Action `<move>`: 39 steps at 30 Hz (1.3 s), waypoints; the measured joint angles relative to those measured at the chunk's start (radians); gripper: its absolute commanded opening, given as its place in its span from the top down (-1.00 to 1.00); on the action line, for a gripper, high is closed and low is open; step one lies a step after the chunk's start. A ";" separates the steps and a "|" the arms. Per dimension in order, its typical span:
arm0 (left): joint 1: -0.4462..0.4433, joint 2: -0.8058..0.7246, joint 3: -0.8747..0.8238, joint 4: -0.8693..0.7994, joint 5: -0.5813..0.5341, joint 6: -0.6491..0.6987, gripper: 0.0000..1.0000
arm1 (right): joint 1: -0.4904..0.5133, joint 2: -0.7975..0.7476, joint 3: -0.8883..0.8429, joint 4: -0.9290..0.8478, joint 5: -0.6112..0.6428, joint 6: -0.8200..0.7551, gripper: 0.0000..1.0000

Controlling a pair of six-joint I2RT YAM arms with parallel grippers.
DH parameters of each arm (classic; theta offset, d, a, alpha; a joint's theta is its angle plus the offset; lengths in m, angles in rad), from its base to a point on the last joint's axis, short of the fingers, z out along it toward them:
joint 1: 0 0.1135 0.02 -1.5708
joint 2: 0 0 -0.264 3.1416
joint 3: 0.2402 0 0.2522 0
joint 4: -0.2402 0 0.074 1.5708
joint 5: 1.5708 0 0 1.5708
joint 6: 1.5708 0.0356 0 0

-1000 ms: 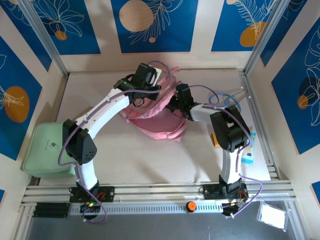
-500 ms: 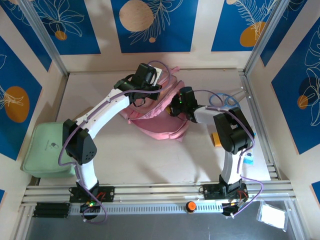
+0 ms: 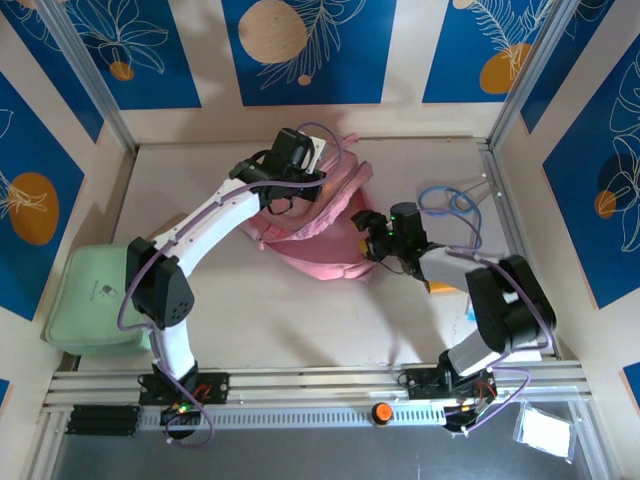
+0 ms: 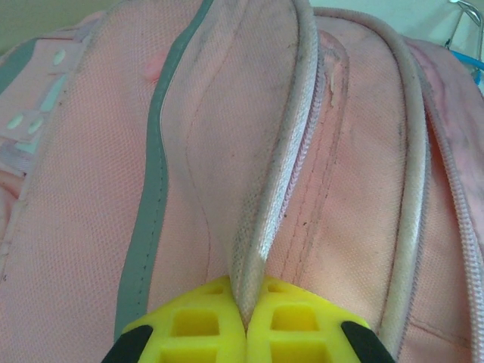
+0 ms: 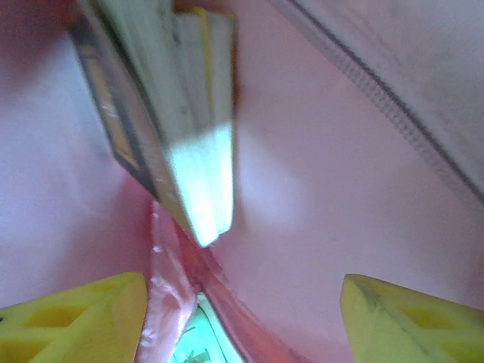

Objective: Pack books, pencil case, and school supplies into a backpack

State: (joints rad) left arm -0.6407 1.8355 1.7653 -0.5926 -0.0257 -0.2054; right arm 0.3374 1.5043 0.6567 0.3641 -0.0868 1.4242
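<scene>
The pink backpack [image 3: 320,230] lies in the middle of the table with its mouth turned to the right. My left gripper [image 3: 288,186] is at its far left side. In the left wrist view my left gripper [image 4: 246,321] is shut on a pale strip of the backpack [image 4: 355,189] beside the zip. My right gripper [image 3: 363,238] is open at the bag's mouth. In the right wrist view my right gripper [image 5: 242,325] has nothing between its fingers. Beyond them the books [image 5: 181,144] stand on edge against the backpack's pink lining [image 5: 325,174]. The pencil case is out of view.
A mint-green soft bag [image 3: 90,295] lies at the table's left edge. Beside my right arm lie a small orange item [image 3: 440,288] and a blue-and-white item [image 3: 470,312]. A loose cable [image 3: 450,200] loops at the right. A metal rail [image 3: 320,385] runs along the front.
My right gripper has opened and drawn back a little toward the near right, its elbow swinging right. The left gripper has kept its hold in the same place.
</scene>
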 measured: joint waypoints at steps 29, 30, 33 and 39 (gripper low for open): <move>0.456 -0.225 -0.822 0.433 0.277 -0.440 -0.41 | 0.008 -0.207 0.175 -0.478 0.275 -0.404 -0.55; 0.464 -0.224 -0.833 0.444 0.277 -0.464 -0.37 | 0.013 -0.196 0.181 -0.486 0.276 -0.404 -0.55; 0.476 -0.212 -0.850 0.489 0.280 -0.522 -0.26 | 0.024 -0.172 0.197 -0.511 0.279 -0.408 -0.55; 0.482 -0.133 -0.850 0.565 0.286 -0.595 -0.06 | 0.032 -0.150 0.219 -0.557 0.279 -0.412 -0.55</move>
State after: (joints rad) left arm -0.1589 1.7027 0.9150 -0.0277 0.2600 -0.8009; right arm 0.3695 1.3544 0.8761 -0.1928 0.1921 1.0126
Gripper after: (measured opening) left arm 0.548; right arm 0.774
